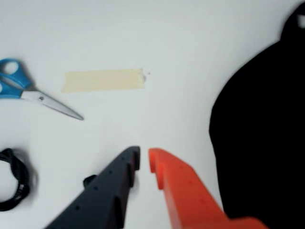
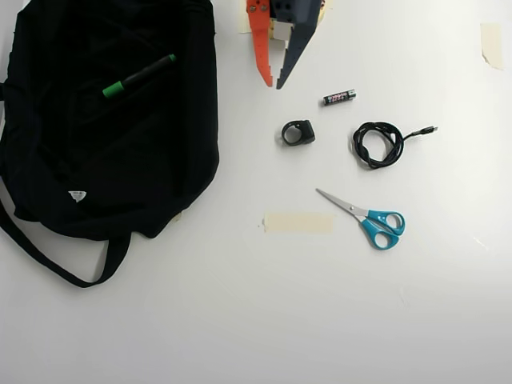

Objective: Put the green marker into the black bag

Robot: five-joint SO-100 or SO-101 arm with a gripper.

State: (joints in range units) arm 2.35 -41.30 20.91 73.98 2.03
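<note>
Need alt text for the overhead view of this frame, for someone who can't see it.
A green marker lies on top of a black bag at the left of a white table. The gripper, empty, reaches in from the top edge; right of it lie a battery, a coiled cable and blue-handled scissors.

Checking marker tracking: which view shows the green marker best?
Overhead view. The green marker lies in full on top of the black bag, cap toward the lower left. The wrist view shows only the bag's edge, no marker.
</note>
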